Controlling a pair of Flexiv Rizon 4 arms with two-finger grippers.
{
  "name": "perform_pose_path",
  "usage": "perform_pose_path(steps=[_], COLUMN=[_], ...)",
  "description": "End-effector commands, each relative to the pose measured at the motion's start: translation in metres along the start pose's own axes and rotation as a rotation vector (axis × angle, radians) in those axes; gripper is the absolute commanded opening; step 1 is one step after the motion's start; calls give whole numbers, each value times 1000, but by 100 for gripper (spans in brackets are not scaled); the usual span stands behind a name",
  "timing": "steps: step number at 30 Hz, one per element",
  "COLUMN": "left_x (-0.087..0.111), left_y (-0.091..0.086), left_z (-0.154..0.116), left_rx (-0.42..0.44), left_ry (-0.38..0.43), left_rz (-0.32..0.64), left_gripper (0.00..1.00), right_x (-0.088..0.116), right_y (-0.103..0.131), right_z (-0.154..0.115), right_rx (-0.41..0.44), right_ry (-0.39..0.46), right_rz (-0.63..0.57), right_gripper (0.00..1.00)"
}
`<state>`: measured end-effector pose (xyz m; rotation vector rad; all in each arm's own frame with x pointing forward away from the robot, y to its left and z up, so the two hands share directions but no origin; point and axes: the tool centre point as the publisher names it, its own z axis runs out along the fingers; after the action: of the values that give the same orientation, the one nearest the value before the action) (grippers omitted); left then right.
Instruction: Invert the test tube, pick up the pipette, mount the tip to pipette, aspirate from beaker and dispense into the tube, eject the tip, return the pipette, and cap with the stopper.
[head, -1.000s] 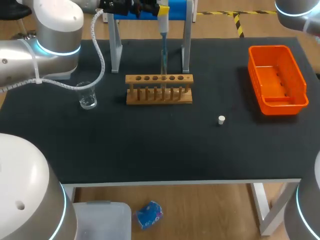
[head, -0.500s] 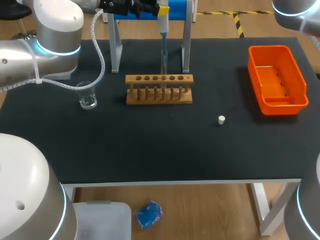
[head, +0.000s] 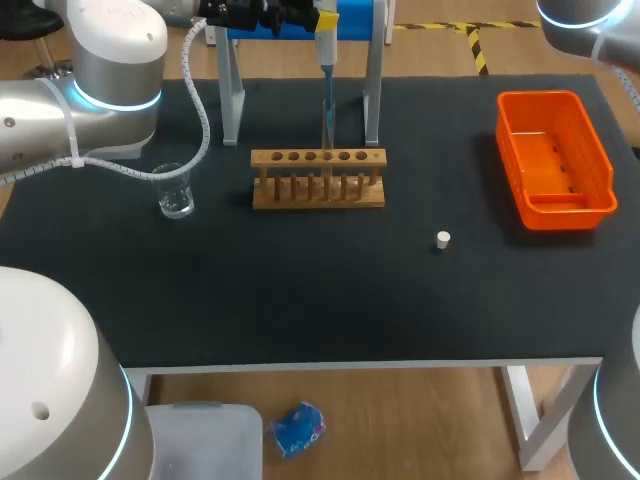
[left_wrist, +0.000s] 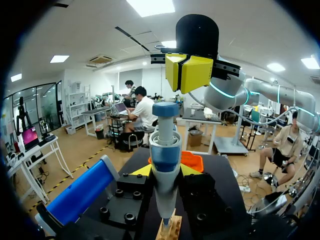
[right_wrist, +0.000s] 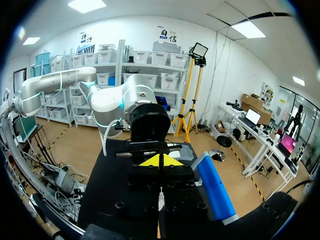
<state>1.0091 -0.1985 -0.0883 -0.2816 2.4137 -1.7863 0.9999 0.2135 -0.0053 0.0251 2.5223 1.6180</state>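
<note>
My left gripper (head: 318, 18) is at the table's far edge, shut on the pipette (head: 326, 60), which hangs upright with its tip down in a test tube (head: 327, 150) in the wooden rack (head: 318, 192). In the left wrist view the pipette (left_wrist: 165, 165) sits between my left gripper's (left_wrist: 166, 172) yellow fingers. My right gripper (left_wrist: 189, 73) hangs shut just above the plunger, a small gap between them. Its own view shows its tips (right_wrist: 160, 161) pressed together. The glass beaker (head: 175, 190) stands left of the rack. The white stopper (head: 443, 239) lies on the mat to the right.
An orange bin (head: 555, 195) sits at the right side of the table. The pipette stand's white posts (head: 230, 95) and blue top bar (head: 355, 20) rise right behind the rack. The black mat in front of the rack is bare.
My right arm's upper part has shifted slightly left at the top right corner. The pipette, rack, beaker and stopper have not moved.
</note>
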Motion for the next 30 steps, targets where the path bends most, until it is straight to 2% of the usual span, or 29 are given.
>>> perform_pose_path(steps=[1,30], left_x=[0,0], left_y=[0,0], left_z=[0,0], left_rx=[2,2], left_ry=[-1,-1], left_rz=[1,1], left_gripper=[0,0], right_x=[-3,-2], right_y=[-1,-10], right_z=[2,5], right_rx=[5,2], right_ry=[5,13], right_rz=[2,53], right_gripper=[0,0])
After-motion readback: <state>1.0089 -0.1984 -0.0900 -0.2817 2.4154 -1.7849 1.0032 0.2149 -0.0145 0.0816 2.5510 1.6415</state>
